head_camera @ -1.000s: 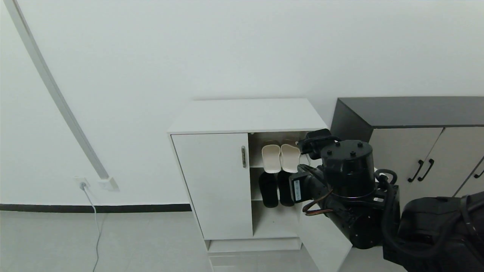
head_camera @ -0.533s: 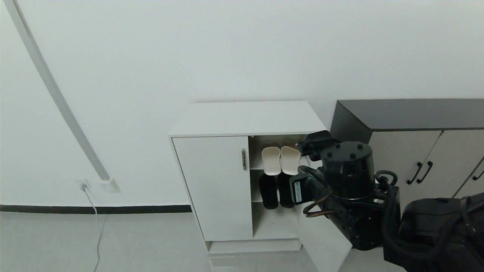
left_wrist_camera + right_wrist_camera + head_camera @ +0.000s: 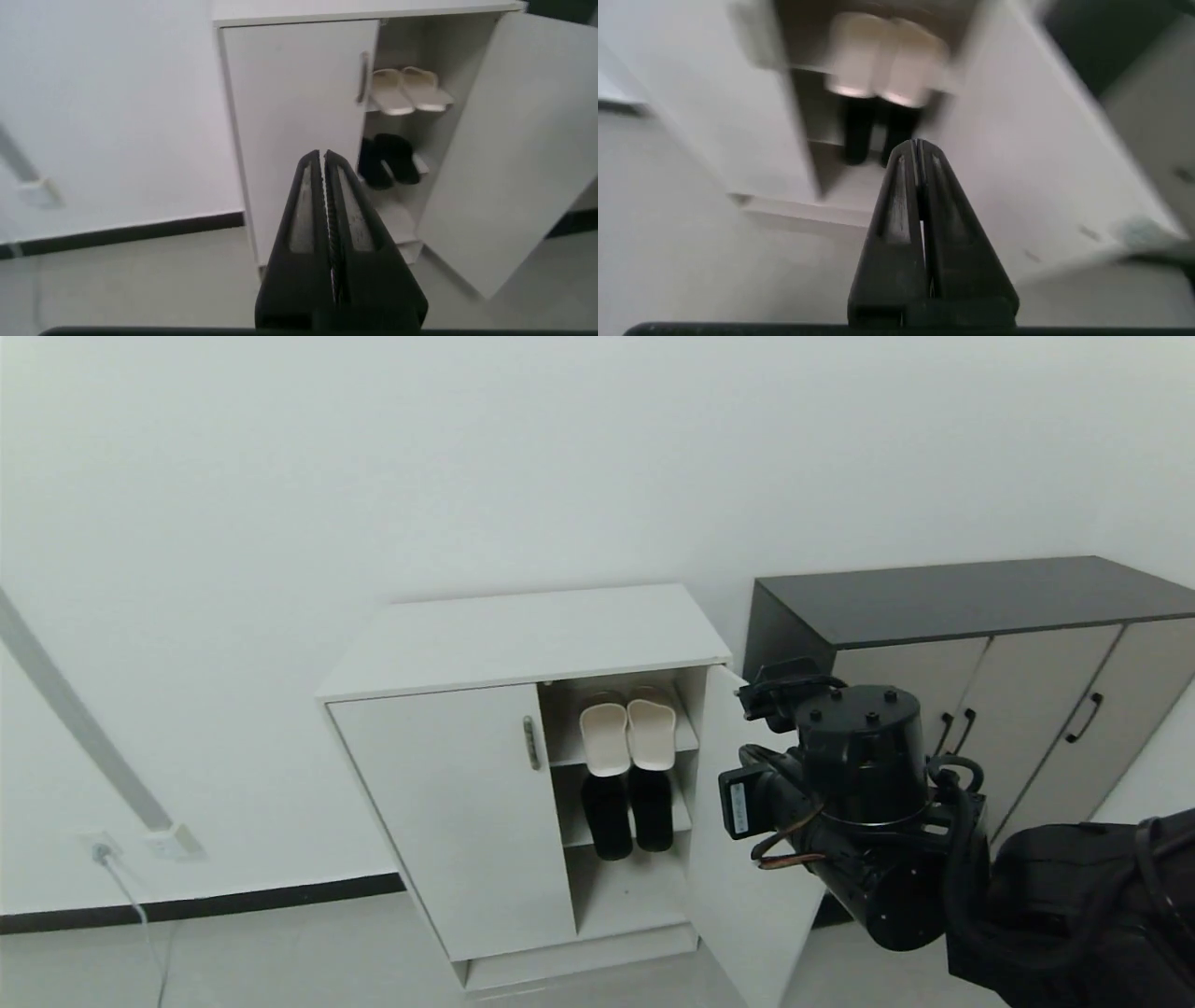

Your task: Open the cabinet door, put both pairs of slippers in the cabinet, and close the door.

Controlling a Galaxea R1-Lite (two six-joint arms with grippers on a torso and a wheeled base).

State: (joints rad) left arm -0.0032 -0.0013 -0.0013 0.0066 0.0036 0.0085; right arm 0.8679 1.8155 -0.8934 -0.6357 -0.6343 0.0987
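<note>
Both pairs of slippers already inside the cabinet (image 3: 523, 635), just left of centre in the head view: white slippers (image 3: 627, 735) side by side on the upper shelf, black slippers (image 3: 630, 817) on the shelf directly beneath, each pair overhanging its shelf's front edge. Left-hand door (image 3: 457, 821) shut, with its handle (image 3: 530, 743) at the inner edge; right-hand door (image 3: 738, 859) swung out toward the lower right of the frame, not yet closed. Compared with half a second ago, whole head picture shifted: cabinet now further left in the frame, dark sideboard (image 3: 952, 597) at right showing more of its top and doors, wall socket (image 3: 98, 847) pushed to the lower-left corner; a turn of the camera, not of the furniture. Right arm in the same lower-right patch of the frame as before, in front of the open door's inner face. Right gripper (image 3: 918, 177) clenched tight, fingers pressed together, nothing between them, pointing at the shelves. Left gripper (image 3: 324, 187) likewise clenched and empty, well apart from the cabinet, aimed at the shut door.
</note>
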